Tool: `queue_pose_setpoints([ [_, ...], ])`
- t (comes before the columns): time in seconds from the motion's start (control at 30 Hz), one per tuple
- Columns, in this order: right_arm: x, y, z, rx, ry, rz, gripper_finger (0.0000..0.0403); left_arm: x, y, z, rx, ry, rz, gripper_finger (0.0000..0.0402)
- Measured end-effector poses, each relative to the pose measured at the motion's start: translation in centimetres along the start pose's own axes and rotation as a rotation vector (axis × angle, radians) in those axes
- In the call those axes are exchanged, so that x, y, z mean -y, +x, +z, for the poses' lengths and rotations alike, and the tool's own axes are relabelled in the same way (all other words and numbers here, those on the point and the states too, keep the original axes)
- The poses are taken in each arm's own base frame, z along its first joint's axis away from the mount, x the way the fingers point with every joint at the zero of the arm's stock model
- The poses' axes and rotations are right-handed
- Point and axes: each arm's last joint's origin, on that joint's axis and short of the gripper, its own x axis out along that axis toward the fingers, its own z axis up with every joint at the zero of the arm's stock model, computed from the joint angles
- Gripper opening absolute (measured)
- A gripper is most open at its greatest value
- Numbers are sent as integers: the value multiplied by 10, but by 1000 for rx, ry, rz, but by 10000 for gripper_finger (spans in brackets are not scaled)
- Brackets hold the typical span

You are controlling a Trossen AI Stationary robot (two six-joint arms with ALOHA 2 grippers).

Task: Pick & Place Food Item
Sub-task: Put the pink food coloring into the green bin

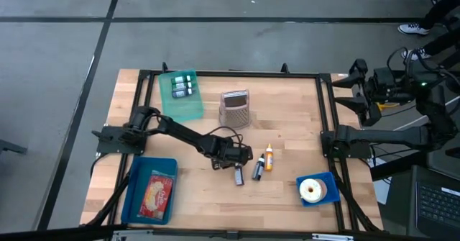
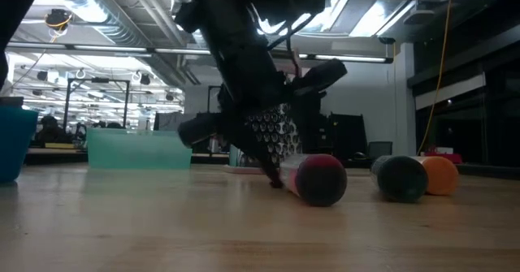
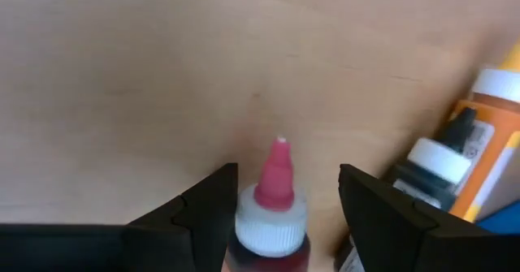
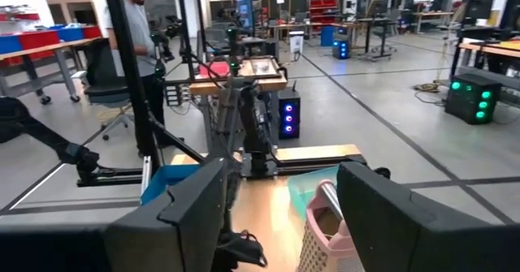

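Note:
A small bottle of red liquid (image 3: 272, 223), with a white cap and a pink nozzle, lies on its side on the wooden table (image 1: 287, 126). In the high view it is the bottle (image 1: 238, 175) nearest the front edge. My left gripper (image 3: 288, 183) slants down over it, open, one finger on each side of the cap; the left finger is close to the cap, and I cannot tell whether it touches. A dark bottle (image 1: 256, 170) and an orange bottle (image 1: 269, 157) lie just to its right. My right gripper (image 4: 280, 215) is open and raised beyond the table's right edge.
A green tray (image 1: 180, 93) with several small bottles stands at the far left, with a metal grater (image 1: 233, 108) beside it. A blue tray (image 1: 133, 198) with a food packet sits at the near left. A blue plate (image 1: 327, 196) with a white ring sits at the near right. A person stands in the room behind.

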Motion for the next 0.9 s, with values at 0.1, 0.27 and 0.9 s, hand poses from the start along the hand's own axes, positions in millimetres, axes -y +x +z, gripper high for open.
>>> queue_pose_setpoints([
  [0.1,0,0,0,0,0,4,232,2,3,5,-4,1,-5,211],
  [0.27,0,0,0,0,3,5,232,4,5,9,-51,38,8,205],
  [0.9,1,0,0,2,-1,-24,231,-4,6,-11,-218,129,51,193],
])
